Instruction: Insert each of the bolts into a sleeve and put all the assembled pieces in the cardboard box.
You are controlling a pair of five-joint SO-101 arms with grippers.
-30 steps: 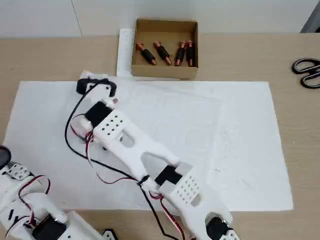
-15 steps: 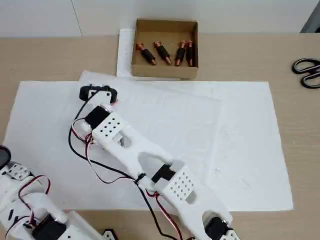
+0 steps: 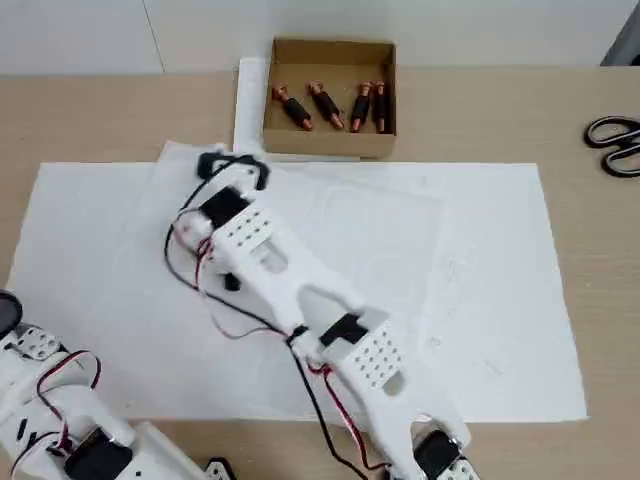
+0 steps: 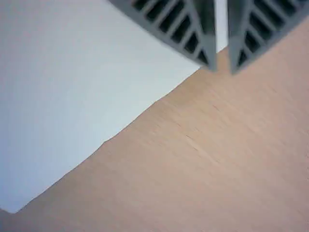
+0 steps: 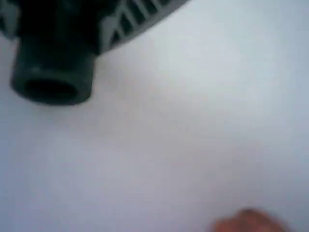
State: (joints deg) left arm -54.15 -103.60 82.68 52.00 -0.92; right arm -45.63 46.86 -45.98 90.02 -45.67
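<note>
The cardboard box (image 3: pixel 328 142) stands at the table's far edge with several assembled copper-and-black pieces (image 3: pixel 325 104) lying inside. My right gripper (image 3: pixel 234 166) hangs over the white paper just in front of the box's left corner. It is shut on a black sleeve (image 5: pixel 52 72), whose open round end shows below one ribbed grey finger (image 5: pixel 137 17). A blurred copper-coloured shape (image 5: pixel 247 220) lies at the edge of the right wrist view. My left gripper (image 4: pixel 221 57) is low over the bare table beside the paper's edge, shut with nothing in it.
A large white paper sheet (image 3: pixel 460 280) covers the middle of the table. Scissors (image 3: pixel 614 142) lie at the far right. The left arm's body (image 3: pixel 60 420) is folded at the near left corner. A smaller white sheet (image 3: pixel 248 105) sits left of the box.
My right gripper has moved right and towards the box, carrying the sleeve. The left arm has stayed put.
</note>
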